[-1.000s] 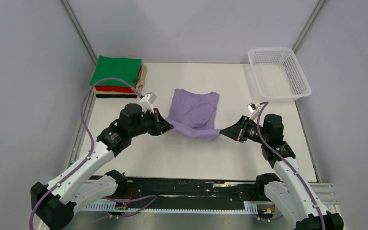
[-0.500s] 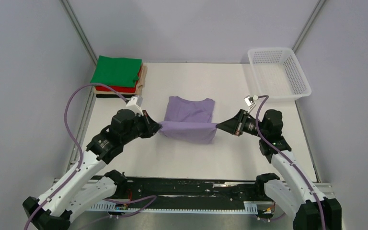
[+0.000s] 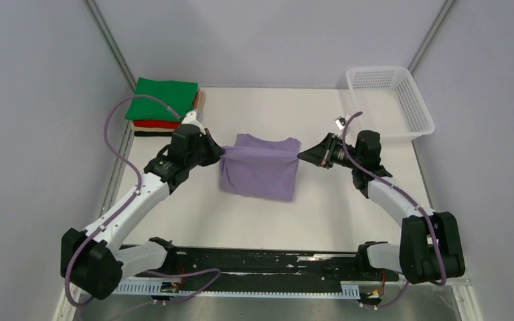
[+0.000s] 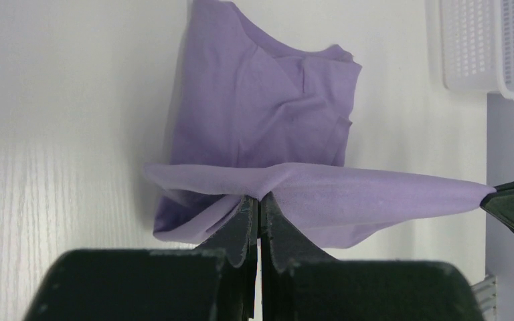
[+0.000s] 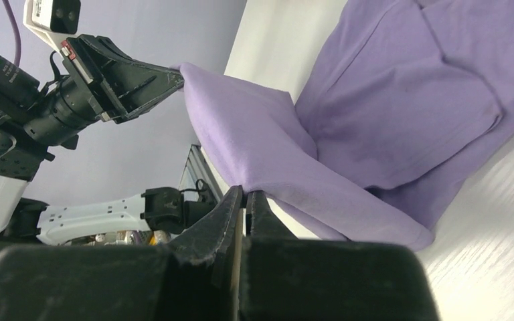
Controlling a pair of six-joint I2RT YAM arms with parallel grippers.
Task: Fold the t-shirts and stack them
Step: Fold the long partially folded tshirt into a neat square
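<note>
The lavender t-shirt [image 3: 261, 172] lies partly folded in the middle of the table. My left gripper [image 3: 221, 153] is shut on its left corner and my right gripper [image 3: 300, 155] is shut on its right corner. Between them the held hem is stretched taut and raised above the shirt's far half. The left wrist view shows the shirt [image 4: 268, 114] pinched at my left gripper [image 4: 259, 198]; the right wrist view shows the shirt [image 5: 401, 100] pinched at my right gripper [image 5: 244, 192]. A stack of folded shirts, green [image 3: 162, 99] on top of red [image 3: 155, 124] with tan [image 3: 201, 103] beside, sits at the back left.
A white mesh basket [image 3: 388, 101] stands at the back right, also in the left wrist view [image 4: 488, 47]. Grey walls close in both sides. The black rail [image 3: 261, 261] runs along the near edge.
Both grippers have carried the shirt's near hem up and toward the far side, laying the fold over the far half. The arms have stretched further out over the table.
</note>
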